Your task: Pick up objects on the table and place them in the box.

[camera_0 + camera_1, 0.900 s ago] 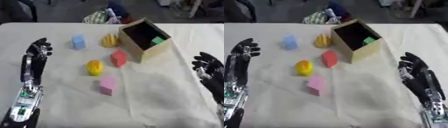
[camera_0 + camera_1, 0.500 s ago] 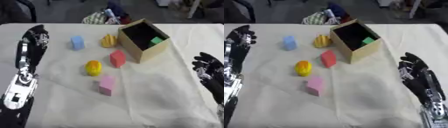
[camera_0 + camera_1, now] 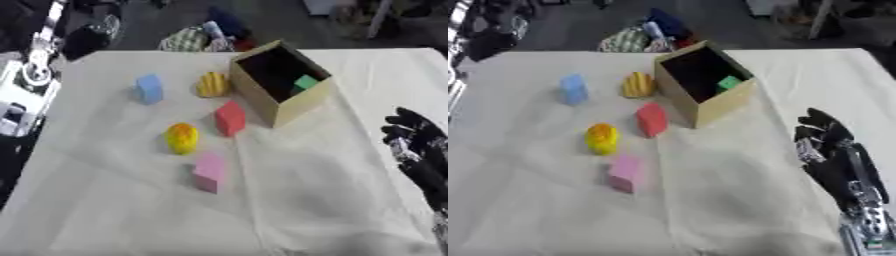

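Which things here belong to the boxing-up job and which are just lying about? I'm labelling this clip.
Job:
cardboard box
green block inside it
blue block
orange ridged piece beside the box
red block
yellow piece
pink block
right hand, open

Lying about:
bundle of cloth beyond the table's far edge

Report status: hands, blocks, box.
Right hand open, idle right of box. Left hand out of view. Green block boxed; five pieces on cloth. Nothing blocking.
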Action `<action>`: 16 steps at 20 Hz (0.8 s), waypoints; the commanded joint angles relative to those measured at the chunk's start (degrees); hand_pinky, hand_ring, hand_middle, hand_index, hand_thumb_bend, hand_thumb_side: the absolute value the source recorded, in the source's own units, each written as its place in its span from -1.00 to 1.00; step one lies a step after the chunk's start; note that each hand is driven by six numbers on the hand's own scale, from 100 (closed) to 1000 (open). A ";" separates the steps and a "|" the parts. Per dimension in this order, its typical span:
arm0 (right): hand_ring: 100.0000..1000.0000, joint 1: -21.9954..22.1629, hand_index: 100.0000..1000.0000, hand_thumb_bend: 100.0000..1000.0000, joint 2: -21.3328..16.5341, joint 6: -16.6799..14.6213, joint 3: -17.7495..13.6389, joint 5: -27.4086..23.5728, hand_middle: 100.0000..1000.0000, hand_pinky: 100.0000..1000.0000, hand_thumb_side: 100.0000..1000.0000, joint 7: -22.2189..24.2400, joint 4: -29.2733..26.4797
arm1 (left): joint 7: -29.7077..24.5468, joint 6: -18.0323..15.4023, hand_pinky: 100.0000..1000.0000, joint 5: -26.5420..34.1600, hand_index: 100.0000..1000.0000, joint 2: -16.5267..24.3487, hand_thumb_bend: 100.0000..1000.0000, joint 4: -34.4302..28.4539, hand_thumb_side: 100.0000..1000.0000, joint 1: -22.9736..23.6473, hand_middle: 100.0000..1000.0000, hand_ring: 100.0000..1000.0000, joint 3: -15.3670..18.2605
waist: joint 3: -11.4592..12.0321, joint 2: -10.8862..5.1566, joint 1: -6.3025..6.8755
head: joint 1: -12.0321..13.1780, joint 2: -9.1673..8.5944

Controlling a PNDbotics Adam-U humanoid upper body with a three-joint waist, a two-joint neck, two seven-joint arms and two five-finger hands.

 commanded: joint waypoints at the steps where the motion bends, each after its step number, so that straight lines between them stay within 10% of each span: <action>1: 0.54 -0.46 0.76 -1.00 -0.91 -0.03 0.14 0.11 0.51 0.50 -0.25 0.28 -0.41 | -10.64 -2.94 0.58 -8.84 0.80 0.80 -0.13 10.61 -0.45 -6.07 0.56 0.50 -2.54 | -0.17 -1.61 -0.08 | -0.06 -0.16; 6: 0.54 -0.52 0.76 -1.00 -0.81 -0.06 0.30 0.03 0.51 0.50 -0.25 0.47 -0.34 | -19.81 -7.22 0.60 -25.68 0.80 -5.68 0.09 25.10 -0.50 -14.22 0.58 0.51 -2.19 | -0.39 -1.63 -0.33 | -0.36 -0.16; 16: 0.54 -0.53 0.76 -1.00 -0.61 -0.03 0.47 -0.16 0.51 0.50 -0.25 0.69 -0.22 | -14.29 -5.08 0.56 -38.81 0.76 -11.68 0.09 38.15 -0.50 -16.87 0.51 0.45 2.29 | -1.03 -1.41 -0.61 | -0.33 -0.16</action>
